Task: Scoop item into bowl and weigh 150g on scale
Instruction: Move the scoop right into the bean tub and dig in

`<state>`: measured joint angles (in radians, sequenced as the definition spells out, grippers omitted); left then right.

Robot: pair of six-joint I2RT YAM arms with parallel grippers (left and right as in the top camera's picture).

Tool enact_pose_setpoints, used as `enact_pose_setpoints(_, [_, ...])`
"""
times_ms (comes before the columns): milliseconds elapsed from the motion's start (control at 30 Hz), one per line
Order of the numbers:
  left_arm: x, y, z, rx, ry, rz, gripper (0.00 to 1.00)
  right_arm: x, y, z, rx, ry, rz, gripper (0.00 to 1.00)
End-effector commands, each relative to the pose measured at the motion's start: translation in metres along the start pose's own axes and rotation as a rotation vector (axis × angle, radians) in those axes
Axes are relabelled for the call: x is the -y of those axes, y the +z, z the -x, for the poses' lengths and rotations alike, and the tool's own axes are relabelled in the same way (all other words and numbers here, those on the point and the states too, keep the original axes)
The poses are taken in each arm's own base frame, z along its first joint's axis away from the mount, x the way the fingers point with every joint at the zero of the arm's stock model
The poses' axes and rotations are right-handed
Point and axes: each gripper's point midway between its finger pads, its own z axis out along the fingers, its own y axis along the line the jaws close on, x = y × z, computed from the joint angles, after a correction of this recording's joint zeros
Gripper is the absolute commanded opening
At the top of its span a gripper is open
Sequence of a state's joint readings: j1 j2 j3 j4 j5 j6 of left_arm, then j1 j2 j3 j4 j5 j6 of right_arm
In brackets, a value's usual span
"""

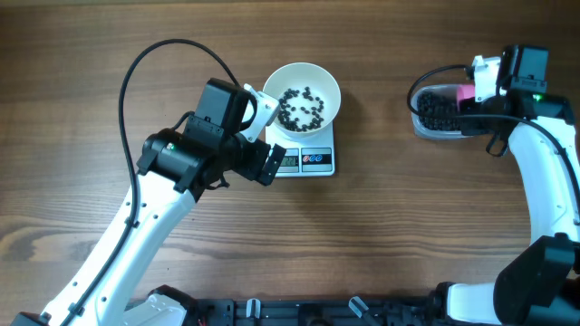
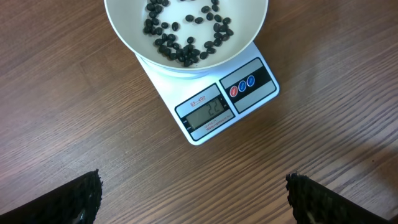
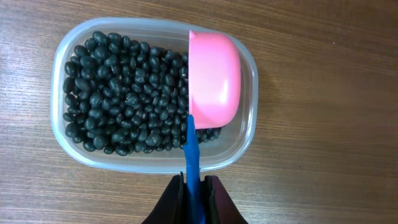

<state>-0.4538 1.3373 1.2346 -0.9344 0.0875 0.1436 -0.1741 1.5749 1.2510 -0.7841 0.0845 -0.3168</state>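
A white bowl (image 1: 303, 93) (image 2: 186, 37) holding a thin layer of black beans (image 1: 301, 106) (image 2: 186, 34) stands on the white scale (image 1: 306, 159) (image 2: 221, 106), whose grey display is lit. My left gripper (image 1: 265, 158) (image 2: 193, 199) hovers open just left of the scale's front, nothing between its fingers (image 2: 74, 199). At the far right, a clear tub (image 1: 441, 113) (image 3: 152, 152) is filled with black beans (image 3: 124, 99). My right gripper (image 1: 485, 91) (image 3: 194, 199) is shut on the blue handle (image 3: 191, 155) of a pink scoop (image 1: 464, 93) (image 3: 214, 78), whose cup lies on its side in the tub.
A black cable (image 1: 172, 54) loops over the table behind the left arm. The right arm's white links (image 1: 544, 181) run down the right edge. Bare wooden tabletop (image 1: 390, 208) lies between the scale and the tub.
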Motion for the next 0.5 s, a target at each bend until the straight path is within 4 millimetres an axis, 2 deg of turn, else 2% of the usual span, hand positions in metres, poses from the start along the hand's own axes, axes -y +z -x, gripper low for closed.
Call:
enact_pose_setpoints(0, [0.004,0.003,-0.003,-0.008,-0.009,-0.018,1.00,0.002,0.011,-0.007,-0.036,-0.023,-0.013,0.04])
enact_pose_setpoints(33, [0.003,0.003,-0.003,-0.008,-0.009,-0.017,1.00,-0.001,0.014,-0.008,-0.043,-0.024,0.002,0.04])
enact_pose_setpoints(100, [0.003,0.003,-0.003,-0.008,-0.009,-0.017,1.00,-0.019,0.019,-0.013,-0.063,-0.024,0.100,0.04])
enact_pose_setpoints(233, [0.004,0.003,-0.003,-0.008,-0.009,-0.018,1.00,-0.049,0.015,-0.007,-0.020,-0.013,0.275,0.04])
enact_pose_setpoints(467, [0.003,0.003,-0.003,-0.008,-0.009,-0.017,1.00,-0.065,0.010,-0.002,0.011,-0.005,0.373,0.04])
